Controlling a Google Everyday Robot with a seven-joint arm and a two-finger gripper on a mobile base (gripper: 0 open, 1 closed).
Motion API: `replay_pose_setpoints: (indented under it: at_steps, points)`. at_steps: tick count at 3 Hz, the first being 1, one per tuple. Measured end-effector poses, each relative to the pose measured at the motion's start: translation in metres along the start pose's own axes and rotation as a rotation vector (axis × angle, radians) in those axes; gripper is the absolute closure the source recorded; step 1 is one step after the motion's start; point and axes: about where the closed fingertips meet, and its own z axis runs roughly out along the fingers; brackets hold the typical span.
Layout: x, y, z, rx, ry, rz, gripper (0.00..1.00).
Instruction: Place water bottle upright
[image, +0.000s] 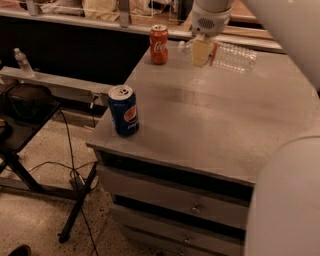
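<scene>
The water bottle (234, 57), clear ribbed plastic with a red label band, hangs lying sideways above the far part of the grey cabinet top (210, 120). Its cap end points left behind the gripper. My gripper (201, 52) comes down from the white arm at the top and is shut on the water bottle near its neck, holding it lifted off the surface.
A red Coca-Cola can (159, 44) stands at the far left of the top. A blue Pepsi can (123, 110) stands near the front left edge. A small dim clear bottle (21, 59) stands on a ledge at the left. Cables and a black stand lie on the floor.
</scene>
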Motion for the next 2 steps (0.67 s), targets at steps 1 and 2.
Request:
replay_pose_setpoints:
  at_steps: [1, 2]
  points:
    - [0.011, -0.009, -0.027, 0.005, -0.211, -0.022, 1.0]
    - [0.033, -0.018, -0.049, -0.003, -0.437, -0.012, 1.0]
